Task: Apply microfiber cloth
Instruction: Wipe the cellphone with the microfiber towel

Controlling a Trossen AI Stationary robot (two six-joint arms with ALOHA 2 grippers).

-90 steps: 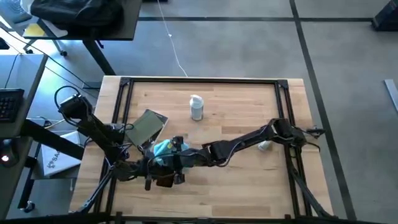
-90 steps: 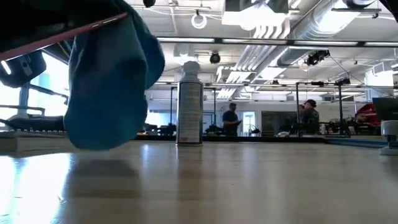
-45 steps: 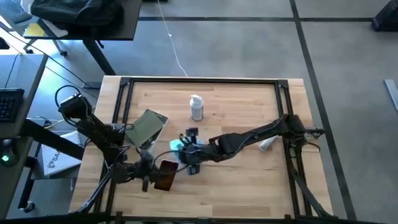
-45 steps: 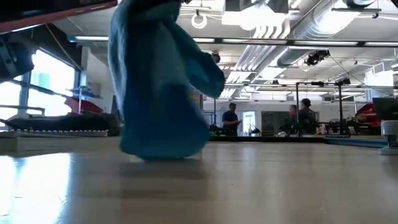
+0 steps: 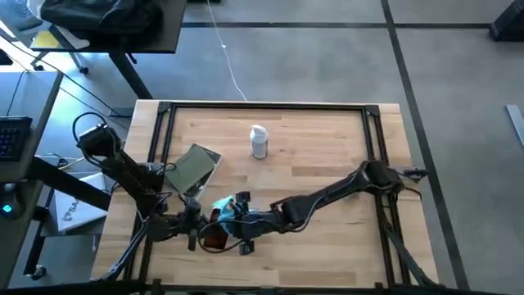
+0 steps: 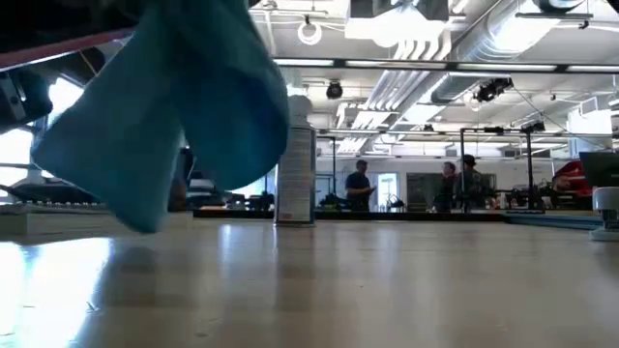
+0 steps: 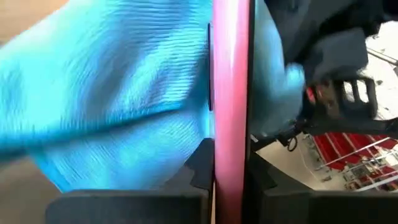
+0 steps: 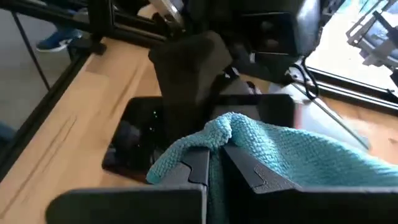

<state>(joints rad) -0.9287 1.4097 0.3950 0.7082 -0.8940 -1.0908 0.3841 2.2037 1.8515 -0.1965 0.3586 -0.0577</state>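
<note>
**A:** Where is the soft turquoise microfiber cloth (image 5: 227, 205) just now?

**B:** At the near left of the pale wooden tabletop (image 5: 311, 147), pinched in the right pincer (image 8: 214, 158), whose fingers are clenched on a fold of it. It hangs just above the wood and drapes against a flat phone-like slab with a dark face and pink edge (image 7: 231, 106).

**A:** And who holds the slab?

**B:** The left pincer (image 7: 227, 177), clamped on its edge (the wrist view shows it standing between the two fingers). I judge it is held up off the wood so that the cloth can rub its face freely.

**A:** Anything else on the wood?

**B:** A small white-capped spray bottle (image 5: 259, 142) stands upright toward the far middle, well apart from the work; a flat olive-green rectangular pouch (image 5: 194, 165) lies far-left of the cloth.

**A:** The room?

**B:** A wide workshop with exposed ceiling ducts (image 6: 455, 39); people (image 6: 360, 184) stand far behind the tabletop.
</note>
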